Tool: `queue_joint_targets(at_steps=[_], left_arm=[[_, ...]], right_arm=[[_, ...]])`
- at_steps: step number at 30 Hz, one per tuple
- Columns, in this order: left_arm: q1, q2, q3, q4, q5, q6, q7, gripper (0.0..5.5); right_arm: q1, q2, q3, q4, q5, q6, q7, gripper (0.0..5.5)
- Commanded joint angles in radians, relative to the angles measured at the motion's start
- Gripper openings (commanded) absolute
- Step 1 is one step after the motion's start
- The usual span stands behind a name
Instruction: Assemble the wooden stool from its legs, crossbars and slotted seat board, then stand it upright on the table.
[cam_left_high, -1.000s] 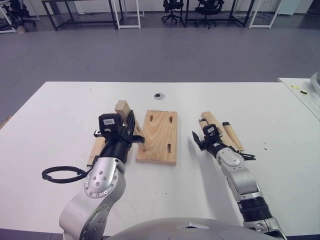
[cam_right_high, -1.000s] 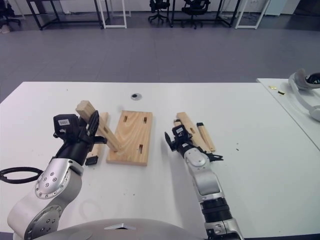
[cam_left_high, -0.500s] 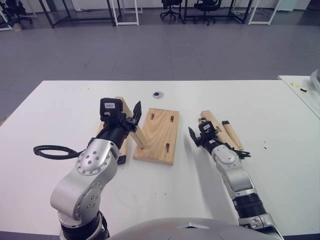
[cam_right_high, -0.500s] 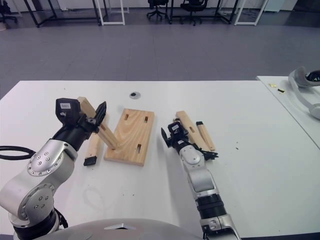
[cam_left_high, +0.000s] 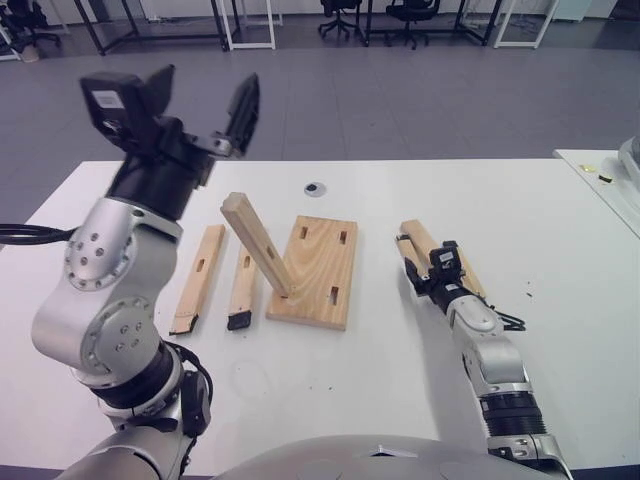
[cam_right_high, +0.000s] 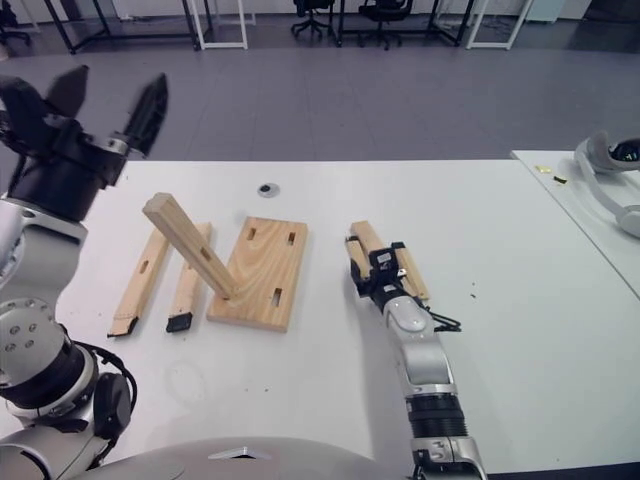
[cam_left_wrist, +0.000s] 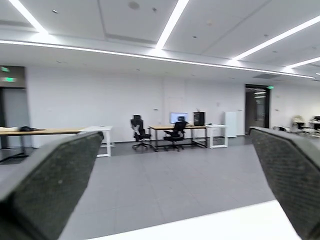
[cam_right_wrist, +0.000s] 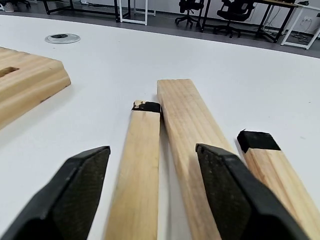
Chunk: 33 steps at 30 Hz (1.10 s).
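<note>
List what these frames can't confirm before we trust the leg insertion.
1. Eye views: the foot of the leg covers its slot in the seat board, so seating depth is hidden.
2. Right wrist view: the frame edge cuts off the near ends of the three wooden pieces. In the eye views the right hand covers two of those ends.
3. Hand-to-wood contact: unclear in every view.

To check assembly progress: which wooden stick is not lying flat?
The leg rising tilted from the seat board's near-left corner; the two sticks left of the board and the sticks on its right lie flat.
</note>
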Motion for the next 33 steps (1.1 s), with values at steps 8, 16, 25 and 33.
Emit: queue_joint_targets(at_steps=[8,16,25,33], left_arm=[[0.305,-0.018,-0.034,0.119,0.166,-0.279,-0.040,5.37],[0.322,-0.017,-0.072,0.129,0.216,-0.328,-0.015,5.37],[0.270,0.027,-0.075,0.146,0.250,-0.343,-0.024,5.40],[-0.019,0.035,-0.008,0.229,-0.003,-0.223,-0.027,5.40]], right_arm=[[0.019,-0.069,0.064,-0.049,-0.011,0.002,0.096,3.20],[0.025,-0.048,0.016,-0.037,0.043,0.171,0.067,3.20],[0.001,-0.061,0.028,-0.088,0.055,0.320,0.056,1.73],[-0.163,-0.110,0.020,-0.094,0.003,0.085,0.055,1.30]])
